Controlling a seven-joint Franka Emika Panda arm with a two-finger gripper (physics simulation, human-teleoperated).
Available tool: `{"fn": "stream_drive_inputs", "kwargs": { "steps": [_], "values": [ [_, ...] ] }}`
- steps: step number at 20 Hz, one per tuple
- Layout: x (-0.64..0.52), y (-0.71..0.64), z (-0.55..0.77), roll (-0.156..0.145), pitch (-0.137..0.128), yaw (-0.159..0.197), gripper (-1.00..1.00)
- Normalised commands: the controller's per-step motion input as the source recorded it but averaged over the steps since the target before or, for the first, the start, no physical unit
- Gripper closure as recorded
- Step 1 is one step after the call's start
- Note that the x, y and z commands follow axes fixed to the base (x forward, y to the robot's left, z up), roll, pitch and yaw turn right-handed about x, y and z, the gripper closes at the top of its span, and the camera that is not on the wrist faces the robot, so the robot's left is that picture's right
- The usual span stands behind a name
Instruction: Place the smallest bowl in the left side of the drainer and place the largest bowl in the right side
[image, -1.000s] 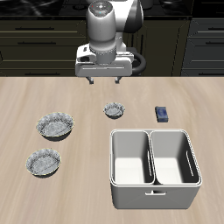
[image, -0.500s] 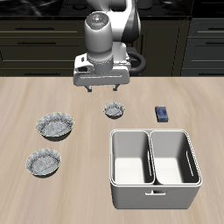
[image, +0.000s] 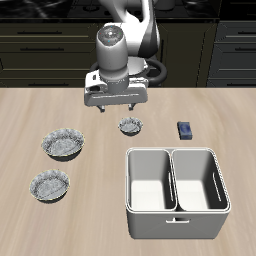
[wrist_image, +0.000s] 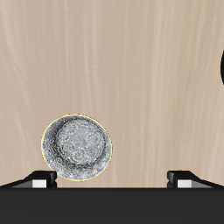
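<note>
Exterior view: the gripper hangs with jaws wide and empty, above and slightly behind the smallest bowl, which rests on the table just behind the drainer. Wrist view shows the bowl off-centre, near one finger.

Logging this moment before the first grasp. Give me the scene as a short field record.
gripper: open, in the air above the table, holding nothing
smallest bowl: on the table behind the drainer, near the gripper, not yet grasped
largest bowl: on the table, untouched
mid-sized bowl: nearer the front edge, untouched
drainer: both compartments empty
blue block: on the table behind the drainer
</note>
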Motion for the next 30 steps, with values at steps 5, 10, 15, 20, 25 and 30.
{"fn": "stream_drive_inputs", "kwargs": {
  "steps": [5,10,15,20,25,30],
  "values": [
    [-0.04,-0.02,-0.16,-0.007,0.004,0.008,-1.00],
    [-0.07,0.01,-0.13,-0.006,-0.013,0.002,-1.00],
    [0.02,-0.04,-0.28,-0.002,0.044,0.004,-1.00],
    [-0.02,0.01,-0.24,0.005,0.038,0.005,-1.00],
    [-0.06,0.03,-0.10,0.001,0.012,0.004,-1.00],
    [-0.06,0.03,-0.18,0.022,0.036,0.011,-1.00]
  ]
}}
